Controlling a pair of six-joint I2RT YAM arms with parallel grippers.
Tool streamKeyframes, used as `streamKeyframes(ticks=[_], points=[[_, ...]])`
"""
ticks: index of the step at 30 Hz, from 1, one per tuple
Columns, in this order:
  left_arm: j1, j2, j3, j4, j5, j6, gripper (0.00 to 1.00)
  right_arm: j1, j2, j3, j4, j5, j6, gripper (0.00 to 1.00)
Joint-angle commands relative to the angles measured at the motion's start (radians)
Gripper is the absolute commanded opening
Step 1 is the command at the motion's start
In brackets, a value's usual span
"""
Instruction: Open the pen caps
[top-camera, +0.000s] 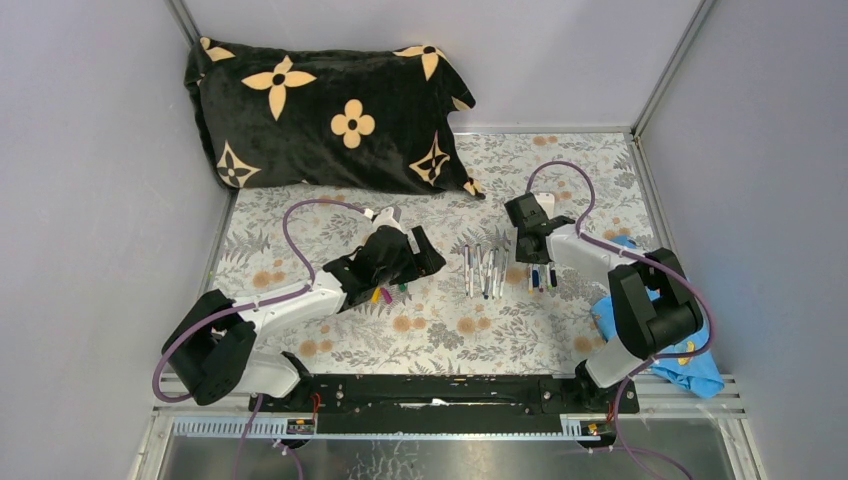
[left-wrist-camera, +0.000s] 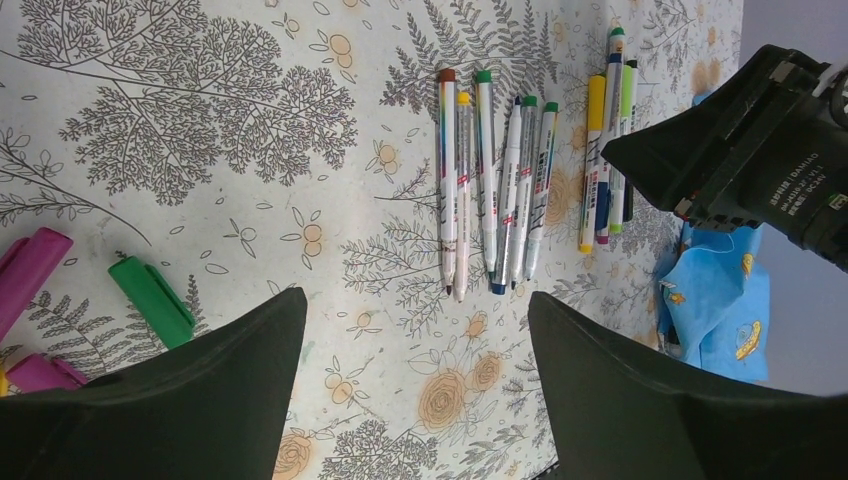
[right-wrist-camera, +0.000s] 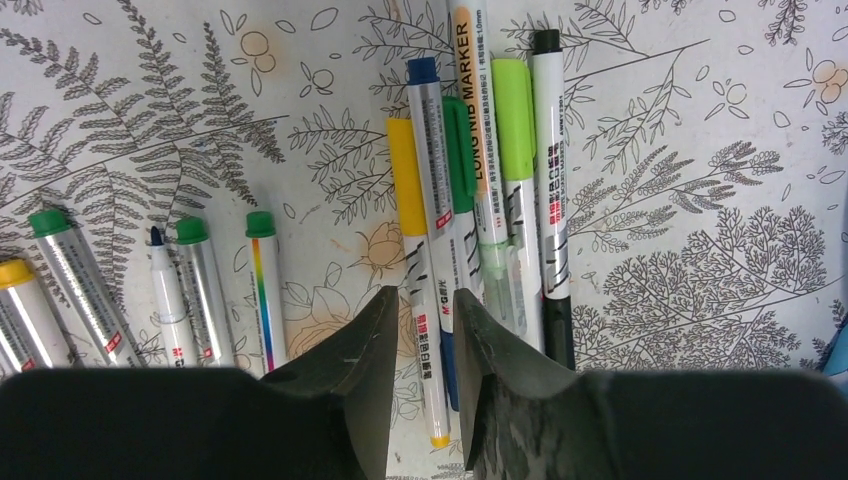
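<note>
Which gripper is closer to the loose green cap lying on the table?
Left. The left gripper is right beside the green cap. The right gripper is farther off, over the row of capped pens.

**Setting.** The bench (top-camera: 440, 335) has a surface printed with grey ferns and tan flowers. A black pillow (top-camera: 320, 110) with tan flower motifs lies along the bench's far edge, toward its far-left corner. Plain pale grey-lilac walls (top-camera: 90, 180) enclose the bench at left, rear and right, and meet at aluminium corner posts (top-camera: 675, 65). A crumpled blue cloth (top-camera: 700, 375) rests at the bench's near-right corner. The lighting is even and soft.
</note>
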Motion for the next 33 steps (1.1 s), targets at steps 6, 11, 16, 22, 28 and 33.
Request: streamKeyframes(ticks=[6, 11, 16, 22, 28, 33], points=[[-0.005, -0.001, -0.005, 0.079, 0.014, 0.02, 0.88, -0.014, 0.031, 0.017, 0.035, -0.033, -0.015, 0.33], [-0.005, 0.001, -0.011, 0.082, 0.013, 0.018, 0.88, -0.014, 0.028, 0.006, 0.042, -0.037, -0.01, 0.33], [-0.005, -0.003, -0.018, 0.085, 0.01, 0.014, 0.88, -0.014, 0.038, -0.003, 0.04, -0.049, -0.005, 0.33], [-0.004, -0.006, -0.026, 0.089, 0.011, 0.01, 0.88, -0.014, 0.048, -0.025, 0.049, -0.069, 0.003, 0.32], [-0.005, -0.005, -0.03, 0.094, 0.012, 0.007, 0.88, -0.014, 0.051, -0.036, 0.046, -0.071, 0.016, 0.32], [-0.005, -0.007, -0.036, 0.103, 0.016, 0.0, 0.88, -0.014, 0.069, -0.031, 0.026, -0.087, 0.028, 0.29]])
